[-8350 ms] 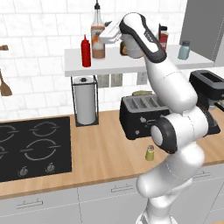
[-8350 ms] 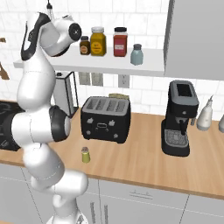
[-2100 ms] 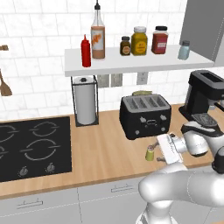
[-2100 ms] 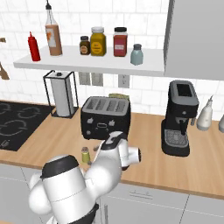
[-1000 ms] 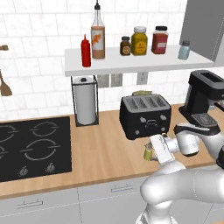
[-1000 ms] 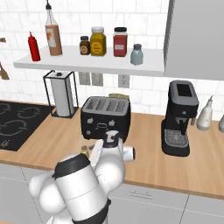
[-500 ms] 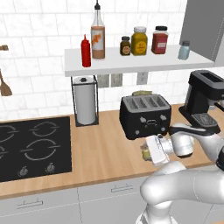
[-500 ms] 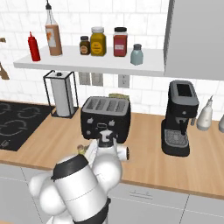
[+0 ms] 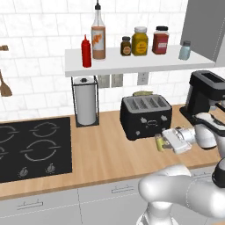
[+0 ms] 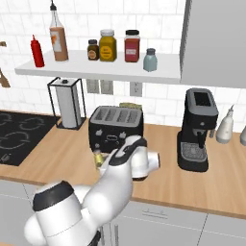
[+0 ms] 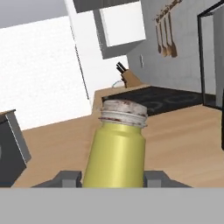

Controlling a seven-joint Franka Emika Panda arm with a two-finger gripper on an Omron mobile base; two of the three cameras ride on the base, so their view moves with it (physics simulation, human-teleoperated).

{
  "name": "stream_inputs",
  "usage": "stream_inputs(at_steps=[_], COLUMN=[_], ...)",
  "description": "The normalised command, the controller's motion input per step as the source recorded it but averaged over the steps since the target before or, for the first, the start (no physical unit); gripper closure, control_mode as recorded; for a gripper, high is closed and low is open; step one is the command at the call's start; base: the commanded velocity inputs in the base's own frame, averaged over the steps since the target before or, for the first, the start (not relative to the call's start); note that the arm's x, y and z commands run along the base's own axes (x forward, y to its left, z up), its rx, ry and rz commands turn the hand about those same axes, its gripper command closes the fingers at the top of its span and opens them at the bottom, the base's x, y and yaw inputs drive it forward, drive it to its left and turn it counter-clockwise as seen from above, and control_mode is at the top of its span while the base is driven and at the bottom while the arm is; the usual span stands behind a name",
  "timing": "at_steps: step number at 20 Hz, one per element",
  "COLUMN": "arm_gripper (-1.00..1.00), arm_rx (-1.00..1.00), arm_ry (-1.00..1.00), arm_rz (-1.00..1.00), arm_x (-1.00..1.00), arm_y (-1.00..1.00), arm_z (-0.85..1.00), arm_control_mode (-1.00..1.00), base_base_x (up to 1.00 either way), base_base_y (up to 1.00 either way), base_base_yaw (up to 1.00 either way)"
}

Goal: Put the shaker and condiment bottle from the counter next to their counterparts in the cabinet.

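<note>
The tiny yellow-green shaker [image 11: 116,151] with its grey metal top stands between my fingers [image 11: 68,178], which press on both its sides. My gripper [image 9: 161,142] is shut on the shaker [image 9: 158,143] just above the wooden counter [image 9: 101,154], in front of the toaster; the shaker [image 10: 98,157] also shows beside the hand [image 10: 103,161]. The condiment bottle [image 9: 98,37] stands on the white shelf [image 9: 132,65] next to the red squeeze bottle [image 9: 86,52]. At the shelf's right end is the pale blue-grey shaker [image 9: 185,50].
A black toaster [image 9: 145,115] stands right behind the hand. To its right is a black coffee machine [image 9: 204,94], to its left a paper towel holder [image 9: 85,101]. The stovetop [image 9: 30,147] lies far left. Three spice jars [image 9: 140,41] stand mid-shelf.
My hand has come in from the right along the counter and closed around the shaker. The shaker now sits slightly higher and further right than before.
</note>
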Motion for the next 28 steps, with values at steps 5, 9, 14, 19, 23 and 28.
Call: stream_inputs(at_steps=[5, 9, 14, 19, 23, 28], arm_gripper=[1.00, 1.00, 1.00, 1.00, 1.00, 1.00], arm_rx=[-0.01, 0.05, 0.02, 0.07, 0.08, 0.02], arm_ry=[0.04, -0.05, 0.00, 0.02, 0.08, 0.05], arm_rz=[-0.10, -0.23, -0.49, -0.47, -0.37, -0.35], arm_x=[-1.00, -1.00, -0.68, -0.29, 0.00, 0.00], arm_y=[-0.05, -0.02, 0.01, -0.01, 0.00, 0.00], arm_z=[0.92, 1.00, 1.00, 1.00, 1.00, 1.00], arm_control_mode=[-1.00, -1.00, -1.00, -1.00, -1.00, -1.00], base_base_x=[0.00, 0.00, 0.00, 0.00, 0.00, 0.00], base_base_y=[0.00, 0.00, 0.00, 0.00, 0.00, 0.00], base_base_yaw=[0.00, 0.00, 0.00, 0.00, 0.00, 0.00])
